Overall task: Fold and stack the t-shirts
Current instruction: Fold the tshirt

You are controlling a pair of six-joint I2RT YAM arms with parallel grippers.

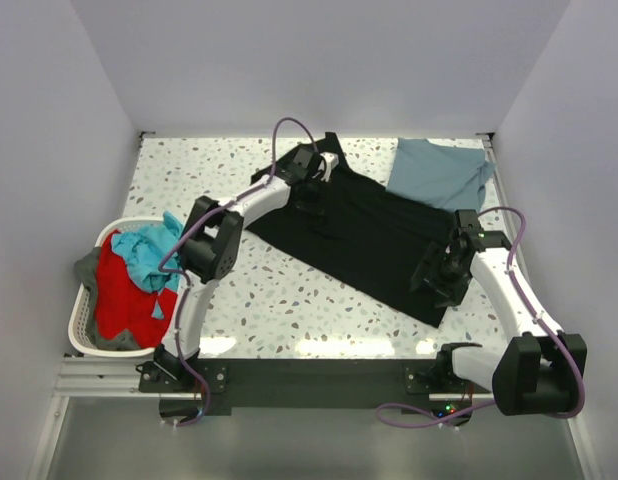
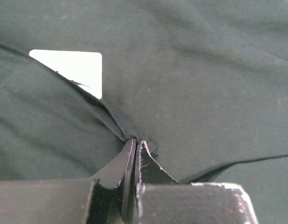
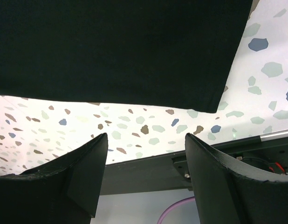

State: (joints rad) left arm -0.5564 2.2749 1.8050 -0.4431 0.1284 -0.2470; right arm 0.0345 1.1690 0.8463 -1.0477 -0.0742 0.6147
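The black t-shirt point(image 1: 374, 235) lies spread flat, slanting from the back centre of the table towards the front right. My left gripper point(image 1: 314, 198) is on it near the collar. In the left wrist view this gripper point(image 2: 136, 141) is shut on a pinched ridge of the black t-shirt point(image 2: 195, 84), just below its white neck label point(image 2: 72, 70). My right gripper point(image 1: 435, 280) hovers over the shirt's near hem corner. The right wrist view shows this gripper point(image 3: 146, 137) open and holding nothing, with the hem point(image 3: 111, 51) beyond its fingertips. The slate-blue t-shirt point(image 1: 439, 172) lies loosely folded at the back right.
A white laundry basket point(image 1: 87, 325) at the table's left edge holds red, teal and grey clothes. The speckled table point(image 1: 289, 300) ends in a dark rail point(image 3: 148, 172) at the front, just under my right gripper. White walls close in the sides and back.
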